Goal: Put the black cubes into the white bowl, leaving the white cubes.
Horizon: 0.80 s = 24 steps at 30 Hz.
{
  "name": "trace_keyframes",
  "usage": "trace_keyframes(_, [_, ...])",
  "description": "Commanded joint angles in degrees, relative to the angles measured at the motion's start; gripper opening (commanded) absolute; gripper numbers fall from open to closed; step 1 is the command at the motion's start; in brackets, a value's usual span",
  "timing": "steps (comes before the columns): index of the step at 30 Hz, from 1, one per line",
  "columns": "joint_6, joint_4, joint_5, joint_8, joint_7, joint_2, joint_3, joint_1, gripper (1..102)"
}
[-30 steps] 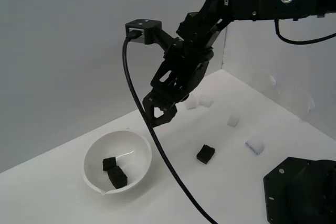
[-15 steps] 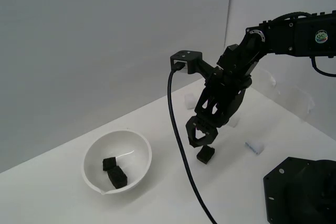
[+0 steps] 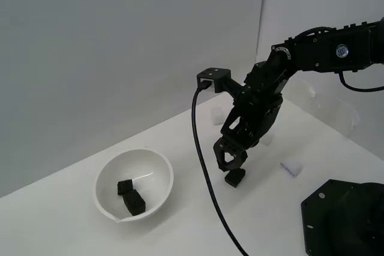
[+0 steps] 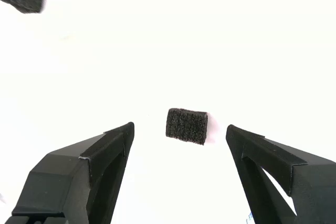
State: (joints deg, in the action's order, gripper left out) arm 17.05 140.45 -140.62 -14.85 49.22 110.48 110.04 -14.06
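Exterior view: nearest the camera, at the exterior view's right, sits a black robot base (image 3: 345,217) on a white table (image 3: 72,226). To the left, a white bowl (image 3: 157,169) holds two black cubes (image 3: 131,196), one beside the other at its bottom. Right of the bowl and a little farther back, a third black cube (image 3: 236,176) rests on the table, well apart from the bowl. The gripper (image 3: 231,159) hangs just above this cube, pointing down, and a black cable (image 3: 204,172) trails from the wrist toward the near edge. In the wrist view the gripper (image 4: 181,142) has its jaws spread wide and grasps nothing; the third cube (image 4: 186,126) lies between the two fingers (image 4: 92,169) without touching either. Farther back, one white cube (image 3: 291,166) lies right of the gripper, and another white cube (image 3: 216,115) sits near the far wall, left of the arm (image 3: 324,52).
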Motion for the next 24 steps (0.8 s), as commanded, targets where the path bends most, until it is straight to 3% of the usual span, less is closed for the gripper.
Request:
trace_keyframes(1, [0.44,0.44,-0.35,-0.35,0.7,0.09,0.26,-0.7,100])
trace_keyframes(9, [-3.25,0.44,-0.35,-0.35,0.44,-2.72,-2.46,-0.62,100])
trace_keyframes(24, [-2.99,0.53,-0.35,-0.35,-0.44,-6.33,-5.98,-1.49,100])
